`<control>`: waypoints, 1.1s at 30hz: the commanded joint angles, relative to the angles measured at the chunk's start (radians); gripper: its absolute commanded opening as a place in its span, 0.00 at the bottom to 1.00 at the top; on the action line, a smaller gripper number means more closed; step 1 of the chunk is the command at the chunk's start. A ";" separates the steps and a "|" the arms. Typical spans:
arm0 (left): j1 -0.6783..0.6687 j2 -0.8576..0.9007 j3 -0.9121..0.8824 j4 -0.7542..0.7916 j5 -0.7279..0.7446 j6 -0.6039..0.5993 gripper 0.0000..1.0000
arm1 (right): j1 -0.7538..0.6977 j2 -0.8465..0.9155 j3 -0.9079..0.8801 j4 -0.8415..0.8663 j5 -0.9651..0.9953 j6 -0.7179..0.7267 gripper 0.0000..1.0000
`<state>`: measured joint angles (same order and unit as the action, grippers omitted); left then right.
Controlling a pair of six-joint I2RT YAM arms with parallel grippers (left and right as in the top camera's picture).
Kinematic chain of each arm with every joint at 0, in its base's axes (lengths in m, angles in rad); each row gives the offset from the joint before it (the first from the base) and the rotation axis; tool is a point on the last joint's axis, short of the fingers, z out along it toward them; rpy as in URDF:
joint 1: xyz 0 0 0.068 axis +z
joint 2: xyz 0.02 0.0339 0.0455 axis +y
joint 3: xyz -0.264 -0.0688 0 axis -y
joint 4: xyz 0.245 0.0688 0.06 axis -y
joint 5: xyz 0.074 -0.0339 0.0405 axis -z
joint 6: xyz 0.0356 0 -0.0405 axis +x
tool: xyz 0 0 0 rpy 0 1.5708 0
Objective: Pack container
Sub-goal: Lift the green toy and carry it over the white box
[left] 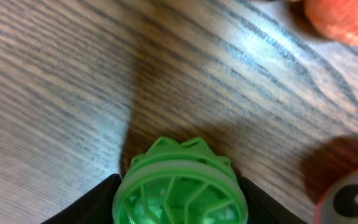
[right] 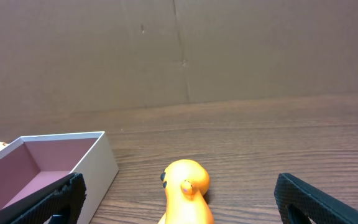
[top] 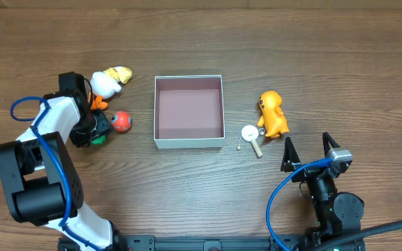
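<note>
The container [top: 189, 143] is a square white-walled box with a dusty pink inside, at the table's middle, with nothing in it. My left gripper [top: 95, 130] is low at the left, closing on a green ribbed toy [left: 180, 190] that rests on the wood. A red ball toy [top: 121, 120] lies just right of it. A white and yellow duck [top: 110, 80] lies behind it. My right gripper [top: 306, 150] is open and empty, just in front of an orange figure [top: 273, 113]. The right wrist view shows that figure [right: 186, 183] between the fingers' lines and the container's wall [right: 102, 165] at left.
A small white disc with a tan stick [top: 250, 134] lies between the container and the orange figure. The red toy's eye [left: 353, 198] shows at the lower right of the left wrist view. A brown cardboard wall [right: 179, 56] stands behind the table.
</note>
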<state>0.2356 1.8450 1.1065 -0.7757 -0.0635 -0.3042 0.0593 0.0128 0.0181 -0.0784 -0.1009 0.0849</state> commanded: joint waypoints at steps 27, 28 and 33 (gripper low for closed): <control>-0.002 0.017 0.359 -0.335 0.064 0.021 0.49 | -0.005 -0.010 -0.010 0.006 -0.006 -0.003 1.00; -0.004 0.017 0.382 -0.356 0.064 0.021 0.49 | -0.005 -0.010 -0.010 0.006 -0.006 -0.003 1.00; -0.043 0.017 0.516 -0.453 0.064 0.031 0.51 | -0.005 -0.010 -0.010 0.006 -0.006 -0.003 1.00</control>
<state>0.2283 1.8545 1.5238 -1.1900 -0.0139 -0.2928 0.0593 0.0128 0.0181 -0.0792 -0.1009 0.0845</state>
